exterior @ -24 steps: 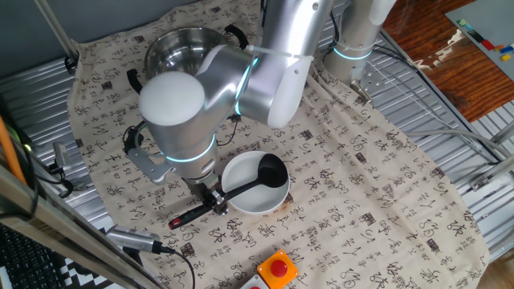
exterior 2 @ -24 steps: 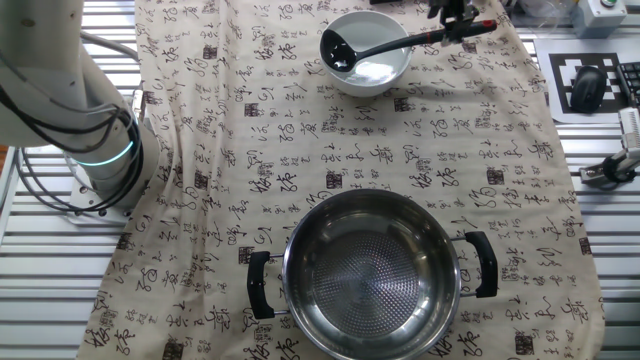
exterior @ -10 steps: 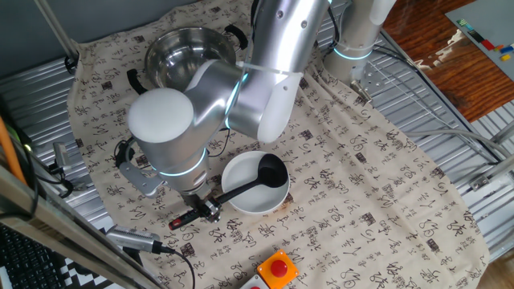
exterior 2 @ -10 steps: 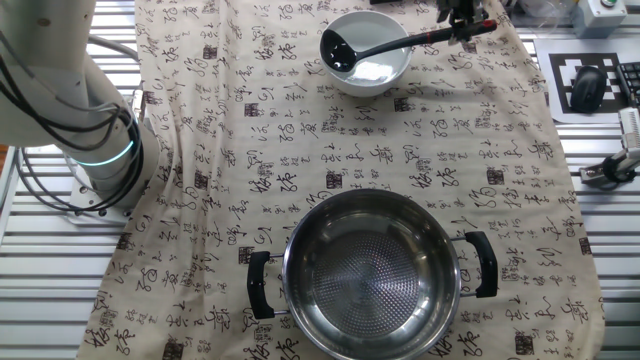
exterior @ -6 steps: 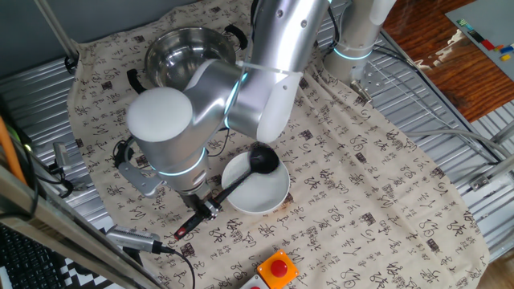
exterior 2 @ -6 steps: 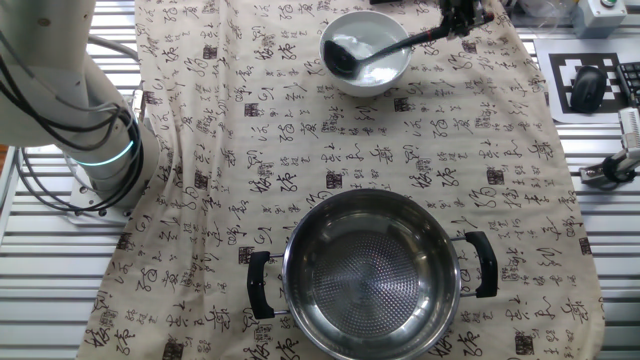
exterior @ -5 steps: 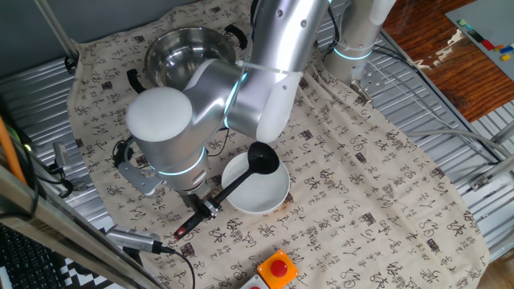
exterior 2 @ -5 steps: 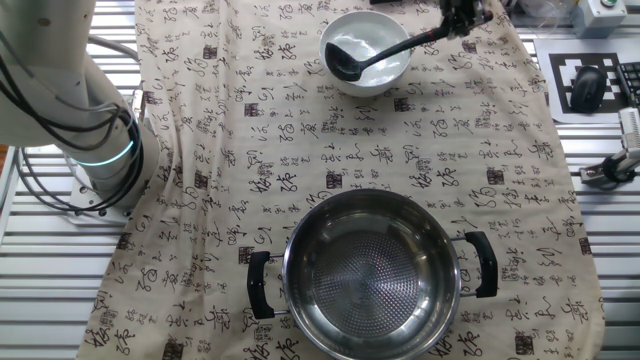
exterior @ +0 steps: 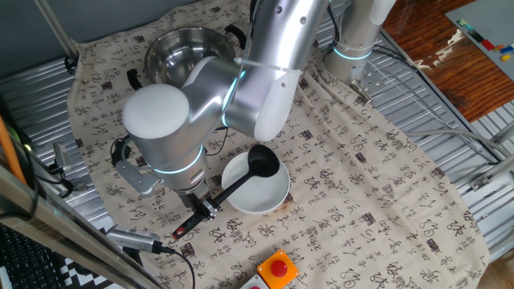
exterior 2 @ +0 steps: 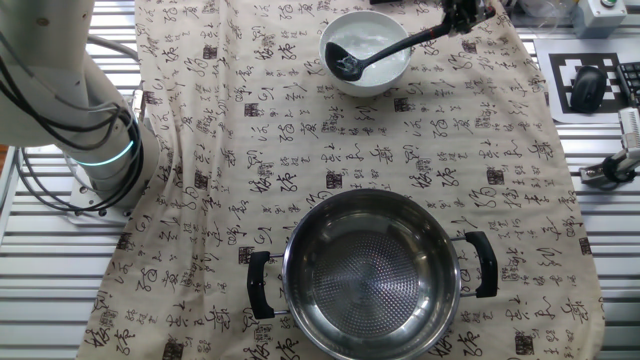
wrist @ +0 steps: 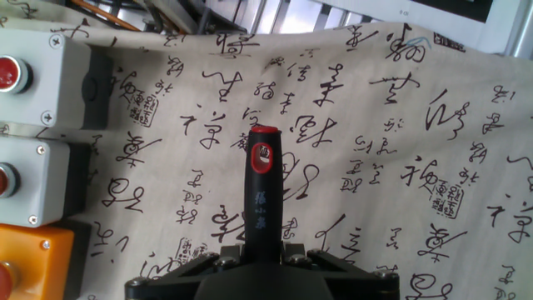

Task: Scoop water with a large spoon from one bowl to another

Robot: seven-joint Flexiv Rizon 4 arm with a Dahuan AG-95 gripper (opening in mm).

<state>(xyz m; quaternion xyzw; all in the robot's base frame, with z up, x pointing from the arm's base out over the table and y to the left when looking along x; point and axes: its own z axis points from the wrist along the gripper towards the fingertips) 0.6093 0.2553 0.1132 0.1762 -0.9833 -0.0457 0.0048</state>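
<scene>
The gripper is clamped on the handle of the large spoon, gripping it near the red tip (in the hand view the fingers press the black shaft from both sides, with the tip pointing away over the cloth). The spoon is tilted: its deep black scoop is raised above the white bowl, at the bowl's far rim, while the handle slopes up toward the near edge of the table. In the other fixed view the scoop hangs over the bowl's inner wall, and it seems to carry a little water, though the glint is too small to be sure. The bowl sits near that same table edge, on the patterned cloth. The steel pot stands well apart from the bowl, toward the opposite edge, its two black handles out to the sides. Grey button boxes lie just beside the cloth's edge.
</scene>
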